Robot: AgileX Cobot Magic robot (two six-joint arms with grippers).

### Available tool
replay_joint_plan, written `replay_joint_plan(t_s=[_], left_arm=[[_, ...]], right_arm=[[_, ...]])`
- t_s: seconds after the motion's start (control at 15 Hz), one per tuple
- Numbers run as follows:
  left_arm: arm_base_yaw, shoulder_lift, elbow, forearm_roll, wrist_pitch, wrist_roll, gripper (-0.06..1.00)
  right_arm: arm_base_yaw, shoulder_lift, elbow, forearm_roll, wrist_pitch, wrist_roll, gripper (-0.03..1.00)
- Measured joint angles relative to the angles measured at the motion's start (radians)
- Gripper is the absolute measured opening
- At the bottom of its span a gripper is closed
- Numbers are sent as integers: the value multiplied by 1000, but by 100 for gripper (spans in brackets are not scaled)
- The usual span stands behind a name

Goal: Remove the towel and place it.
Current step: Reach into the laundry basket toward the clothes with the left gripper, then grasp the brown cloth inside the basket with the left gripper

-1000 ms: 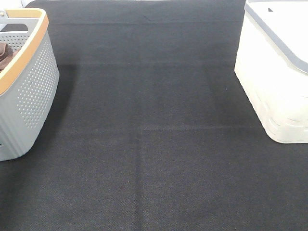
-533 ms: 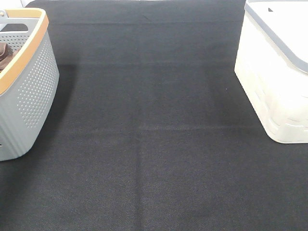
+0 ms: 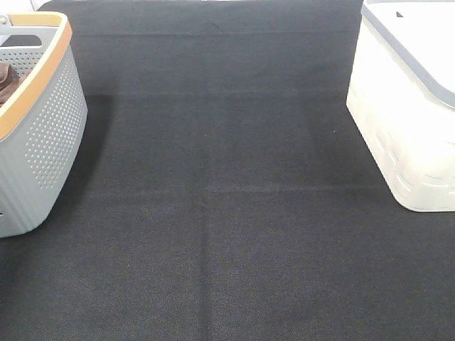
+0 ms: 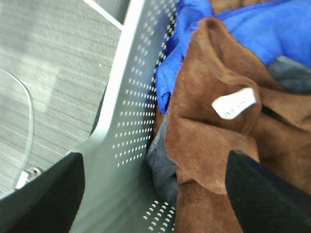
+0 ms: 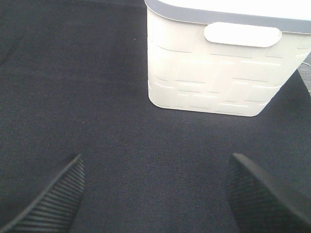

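— Where is the towel (image 4: pixel 214 145)?
— In the grey perforated basket (image 4: pixel 131 126), crumpled, its white tag (image 4: pixel 233 102) facing up, touching a blue cloth (image 4: pixel 252 29).
— And the left gripper (image 4: pixel 155 194)?
— Over the towel, jaws spread wide, nothing between them.
— The right gripper (image 5: pixel 155 199)?
— Wide too — above the black mat (image 5: pixel 97 97), near the white bin (image 5: pixel 214 73), holding nothing.

Black woven table cover (image 3: pixel 227 213) (faint fold creases cross it), evenly and softly lit; grey ribbed floor (image 4: pixel 43 73) shows in the left wrist view.
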Motion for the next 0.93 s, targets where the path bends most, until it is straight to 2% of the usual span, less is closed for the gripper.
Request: replay_joint_plan(t_s=[0.2, 0.53, 0.67, 0.93], left_arm=[[50, 72, -60, -112, -19, 26, 76], [50, 188, -155, -129, -33, 35, 76], [50, 241, -199, -139, -34, 35, 73], [50, 301, -218, -194, -36, 35, 69]], right_arm=[[0, 0, 0, 0, 0, 0, 76], [0, 0, 0, 0, 0, 0, 76], [0, 0, 0, 0, 0, 0, 76], [0, 0, 0, 0, 0, 0, 76]])
